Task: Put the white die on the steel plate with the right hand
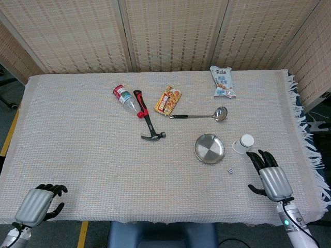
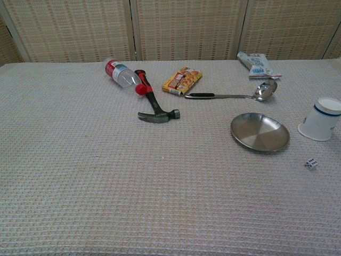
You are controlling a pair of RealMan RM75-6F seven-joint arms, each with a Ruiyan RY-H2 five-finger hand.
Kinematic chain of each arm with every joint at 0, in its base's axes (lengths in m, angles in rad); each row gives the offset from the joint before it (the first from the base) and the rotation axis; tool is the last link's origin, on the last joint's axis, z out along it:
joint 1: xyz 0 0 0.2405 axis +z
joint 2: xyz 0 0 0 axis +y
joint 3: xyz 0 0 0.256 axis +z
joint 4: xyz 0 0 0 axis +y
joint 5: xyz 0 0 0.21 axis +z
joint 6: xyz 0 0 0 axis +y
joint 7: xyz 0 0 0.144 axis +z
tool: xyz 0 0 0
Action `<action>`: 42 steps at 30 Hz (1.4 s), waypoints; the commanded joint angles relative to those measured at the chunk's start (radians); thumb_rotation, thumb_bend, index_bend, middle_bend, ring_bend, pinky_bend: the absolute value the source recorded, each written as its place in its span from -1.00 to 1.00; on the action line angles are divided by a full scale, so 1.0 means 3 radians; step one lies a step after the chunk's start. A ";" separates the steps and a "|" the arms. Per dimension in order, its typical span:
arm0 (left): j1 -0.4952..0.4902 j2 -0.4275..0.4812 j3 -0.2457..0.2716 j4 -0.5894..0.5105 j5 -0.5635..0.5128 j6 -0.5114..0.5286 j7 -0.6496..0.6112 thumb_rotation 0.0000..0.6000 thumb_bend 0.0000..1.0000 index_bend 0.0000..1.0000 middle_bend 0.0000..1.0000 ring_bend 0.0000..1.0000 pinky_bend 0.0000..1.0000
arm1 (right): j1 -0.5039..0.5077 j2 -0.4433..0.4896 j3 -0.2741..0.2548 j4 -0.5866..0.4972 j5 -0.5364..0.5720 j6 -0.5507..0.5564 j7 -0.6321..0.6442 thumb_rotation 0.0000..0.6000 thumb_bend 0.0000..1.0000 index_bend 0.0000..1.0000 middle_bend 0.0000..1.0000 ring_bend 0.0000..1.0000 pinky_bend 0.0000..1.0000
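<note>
Setting: an indoor robot test station of laboratory type, not a home or kitchen. Indicators: a desk [image 1: 77, 155] covered with a beige waffle-weave cloth [image 1: 170, 191] fringed at one edge, closed off behind by woven folding screen panels [image 1: 170, 31], with grey floor and a yellow floor marking strip [image 1: 83, 235] visible past the desk's edges. The desk carries an unrelated assortment laid out loosely: a claw hammer [image 1: 149, 120], a plastic bottle [image 1: 124, 97] on its side, a ladle [image 1: 201, 115], two snack packets [image 1: 168, 100] [image 1: 223, 81], a steel plate [image 1: 209, 149], a paper cup [image 1: 243, 143] and a white die [image 1: 230, 170].
</note>
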State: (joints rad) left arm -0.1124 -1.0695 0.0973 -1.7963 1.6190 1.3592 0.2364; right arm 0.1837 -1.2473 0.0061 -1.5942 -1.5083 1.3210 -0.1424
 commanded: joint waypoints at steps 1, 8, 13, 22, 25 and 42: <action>0.0000 0.0002 0.0000 0.0000 -0.0001 0.0000 0.0002 1.00 -0.33 -0.19 -0.06 -0.18 -0.13 | 0.0001 0.0000 -0.0002 0.0002 -0.0017 0.0009 0.0009 1.00 -0.91 -0.99 -0.81 -1.00 -0.88; 0.0004 0.0011 0.0002 -0.0010 0.0012 0.0016 -0.0006 1.00 -0.33 -0.19 -0.06 -0.18 -0.13 | -0.0017 0.0000 -0.0022 0.0021 -0.0131 0.0100 0.0134 1.00 -0.91 -0.99 -0.81 -1.00 -0.88; -0.0006 0.0002 -0.0009 0.0024 -0.0010 -0.0002 -0.0039 1.00 -0.33 -0.19 -0.06 -0.18 -0.13 | 0.0013 -0.0030 -0.0041 0.0159 -0.0330 0.0183 0.0104 1.00 -0.68 -0.91 -0.82 -1.00 -0.85; 0.0013 0.0043 -0.0017 -0.0008 -0.0026 0.0041 -0.0103 1.00 -0.33 -0.19 -0.06 -0.17 -0.13 | 0.0134 -0.0251 -0.0077 0.0580 -0.0736 0.0345 0.0232 1.00 -0.21 -0.66 -0.63 -0.83 -0.54; 0.0017 0.0046 -0.0010 -0.0019 0.0001 0.0054 -0.0085 1.00 -0.33 -0.19 -0.06 -0.17 -0.13 | 0.0235 -0.0213 -0.0070 0.0569 -0.0761 0.0216 0.0205 1.00 -0.19 -0.60 -0.62 -0.83 -0.54; 0.0007 0.0035 -0.0015 -0.0017 -0.0045 0.0010 -0.0076 1.00 -0.33 -0.19 -0.06 -0.17 -0.13 | 0.0764 0.0029 0.0174 -0.0004 -0.0057 -0.0830 -0.0427 1.00 -0.61 -0.06 0.75 0.49 1.00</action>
State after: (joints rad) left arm -0.1101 -1.0590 0.0927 -1.8012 1.6053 1.3624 0.2135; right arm 0.3934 -1.2432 0.0469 -1.5770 -1.5561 1.1026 -0.2331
